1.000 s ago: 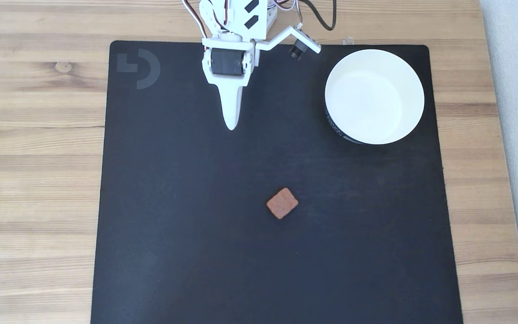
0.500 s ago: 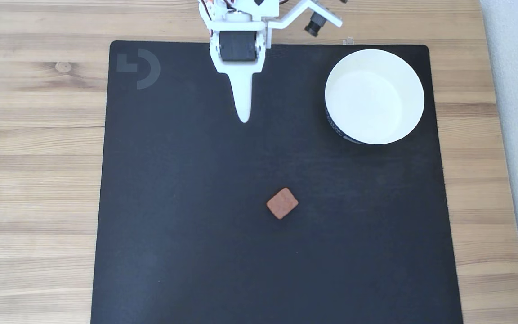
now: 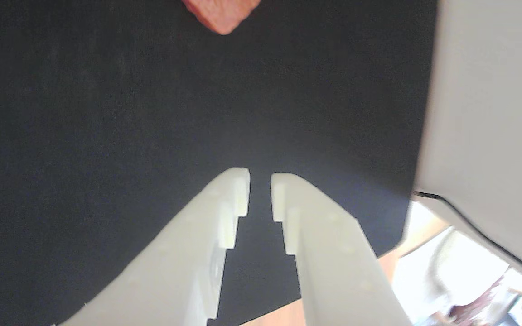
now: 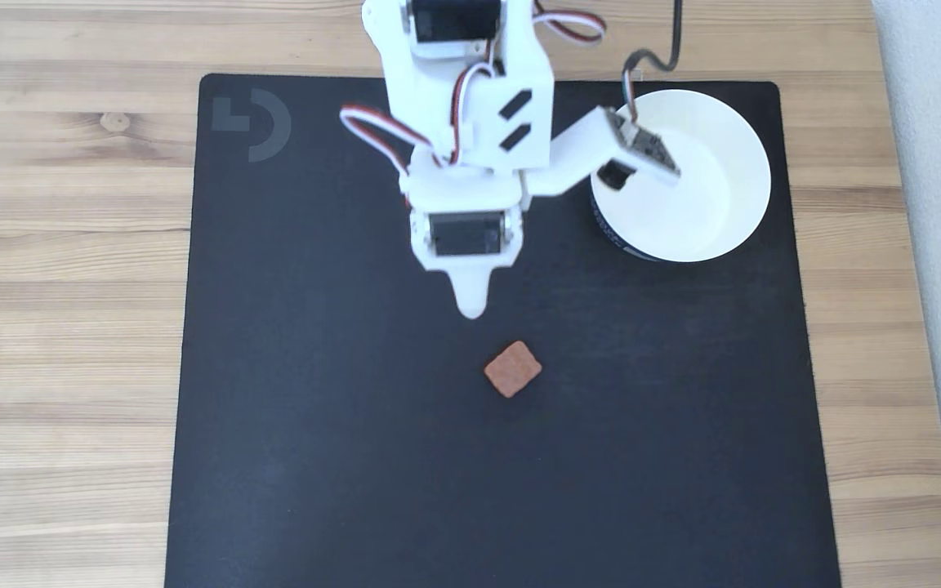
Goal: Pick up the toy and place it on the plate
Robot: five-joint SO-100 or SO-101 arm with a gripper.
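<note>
1. Hand [image 3: 260, 192]: white, two-fingered, nothing between the fingers. In the wrist view the jaws stand nearly together, with only a narrow slit of mat between the tips. In the fixed view its tip [image 4: 470, 306] hangs over the black mat [image 4: 315, 457], just short of the toy.
2. Toy [image 4: 512, 369]: reddish-brown flat square, lying on the mat with one corner toward the hand; in the wrist view its corner [image 3: 222, 16] shows at the top edge, slightly left of the finger gap. You will likely need to spread the fingers well wider than the block before going down.
3. Approach, as a judgement: carry the hand forward until the toy sits between the tips, and turn the wrist so the fingers meet two flat sides, not corners. The block is thin, so go low, close to the mat.
4. Plate [image 4: 732, 122]: white dish at the mat's far right corner in the fixed view, well apart from the toy, empty.
5. Counter [image 4: 70, 327]: pale wood, under the mat.
</note>
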